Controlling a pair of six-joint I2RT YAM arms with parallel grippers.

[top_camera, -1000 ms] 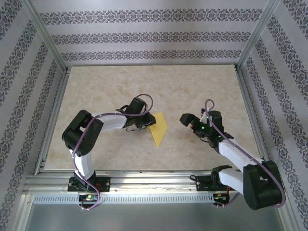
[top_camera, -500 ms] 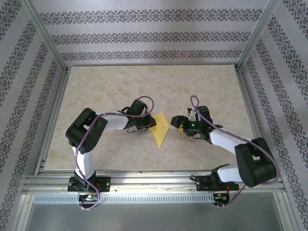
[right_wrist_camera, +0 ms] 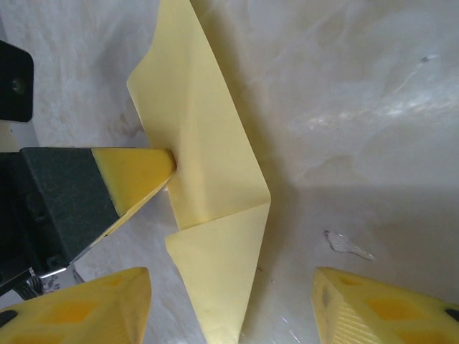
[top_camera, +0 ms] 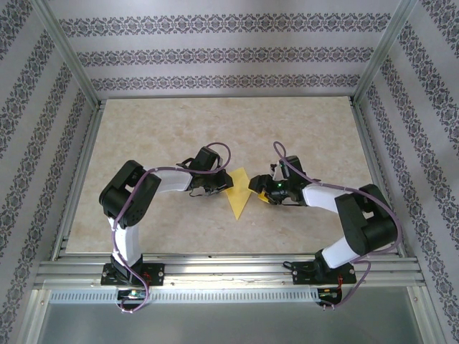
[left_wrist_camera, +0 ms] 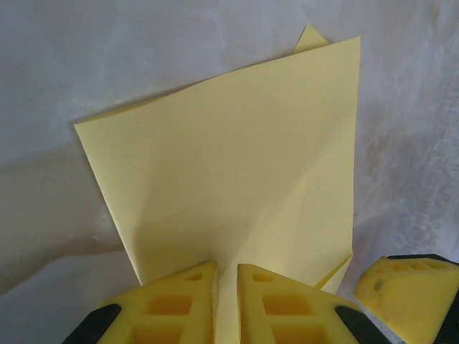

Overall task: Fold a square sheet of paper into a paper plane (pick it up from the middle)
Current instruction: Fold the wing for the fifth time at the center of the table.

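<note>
Where left tool (left_wrist_camera: 226, 279) presses, yellow paper plane (left_wrist_camera: 229, 165) rests.

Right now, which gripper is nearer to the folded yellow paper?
Left. The left gripper is on the left edge of the folded yellow paper. The right gripper is at its right side with jaws open, not closed on it.

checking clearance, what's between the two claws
The folded yellow paper lies between the left claw and right claw, its edge touched by the left one; the top view shows it.
</note>
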